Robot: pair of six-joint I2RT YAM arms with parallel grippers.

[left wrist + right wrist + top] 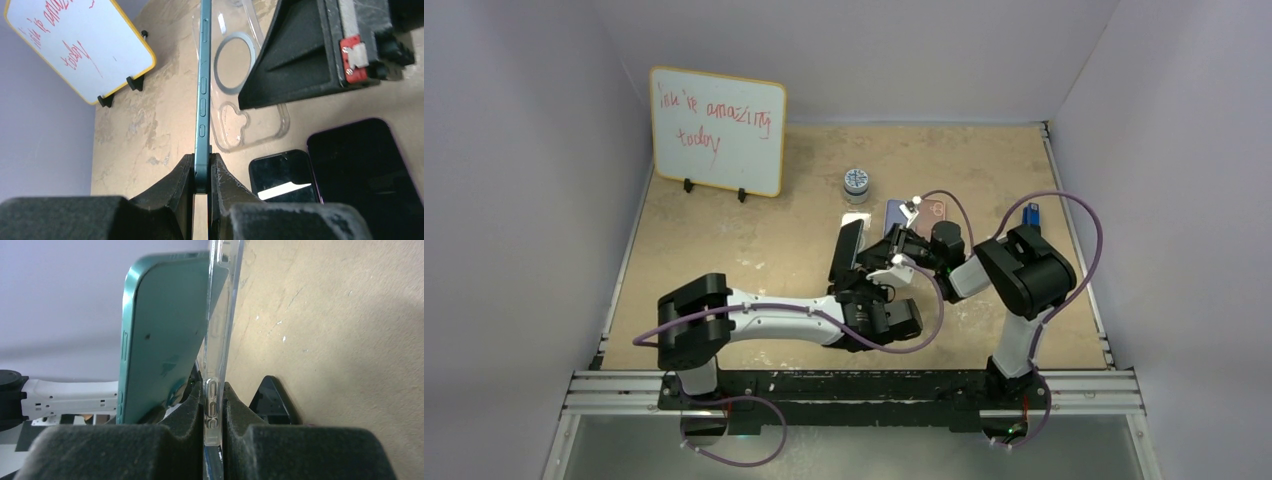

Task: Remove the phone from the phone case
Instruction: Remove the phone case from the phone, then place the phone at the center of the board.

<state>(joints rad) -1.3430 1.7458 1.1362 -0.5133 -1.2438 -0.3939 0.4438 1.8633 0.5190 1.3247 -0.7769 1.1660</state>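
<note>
The teal phone (202,90) stands on edge, and my left gripper (202,167) is shut on its lower end. My right gripper (214,400) is shut on the edge of the clear phone case (220,335). In the right wrist view the phone (165,335) leans away to the left of the case, with a gap lower down. The case (240,75), with its grey ring, shows empty beside the phone in the left wrist view. In the top view both grippers (864,275) (904,258) meet at mid-table, the phone (848,250) dark and tilted up.
Two other dark-screened phones (282,175) (370,170) lie flat on the table under the grippers. A small jar (856,183) stands behind them. A whiteboard (716,130) stands at the back left. A blue object (1030,213) sits at the right edge.
</note>
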